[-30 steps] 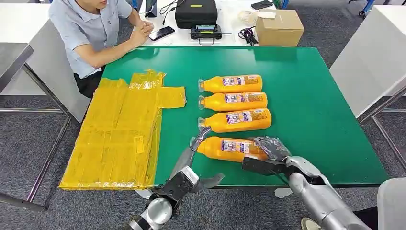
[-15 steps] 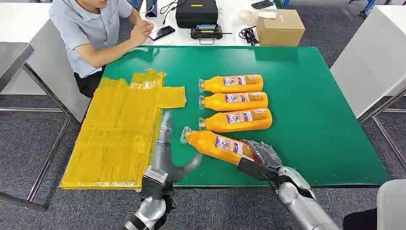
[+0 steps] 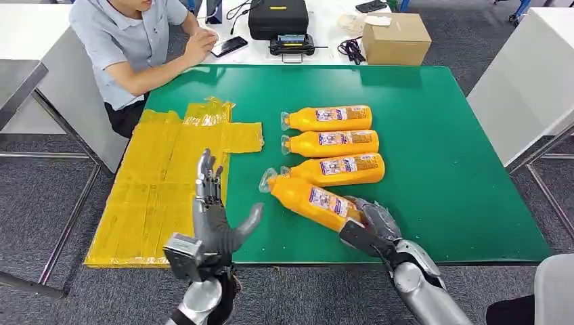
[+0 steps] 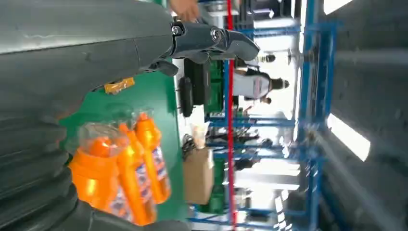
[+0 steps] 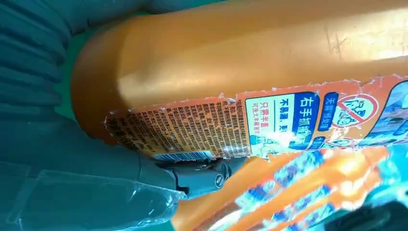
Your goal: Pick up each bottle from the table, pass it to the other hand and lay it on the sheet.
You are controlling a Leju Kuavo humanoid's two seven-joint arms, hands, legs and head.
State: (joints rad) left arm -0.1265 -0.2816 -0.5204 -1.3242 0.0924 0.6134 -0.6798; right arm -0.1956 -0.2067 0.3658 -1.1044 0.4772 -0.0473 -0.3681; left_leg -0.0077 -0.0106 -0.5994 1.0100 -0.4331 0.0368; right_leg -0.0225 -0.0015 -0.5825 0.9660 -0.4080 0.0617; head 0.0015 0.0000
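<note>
A: What carries it all?

B: A green table (image 3: pixel 433 135), with a yellow sheet (image 3: pixel 162 189) spread over its left part and hanging past the near edge. A person in a grey shirt (image 3: pixel 128 40) sits at the far left corner.

A: And the bottles?

B: Three orange bottles lie side by side in a row near the middle, caps toward the sheet: the far bottle (image 3: pixel 328 118), the middle bottle (image 3: pixel 332 143) and the near bottle (image 3: pixel 335 169). A fourth, the held bottle (image 3: pixel 311 200), is tilted, its clear cap close to the near bottle's cap.

A: Who has it?

B: The right hand (image 3: pixel 369 227); its fingers are clamped round the bottle's base end.

A: The other hand?

B: The left hand (image 3: pixel 213 213) stands upright at the near table edge beside the sheet, fingers apart and empty, thumb reaching toward the held bottle.

A: Behind the table?

B: A cardboard box (image 3: pixel 396 37) and a black case (image 3: pixel 277 17).
</note>
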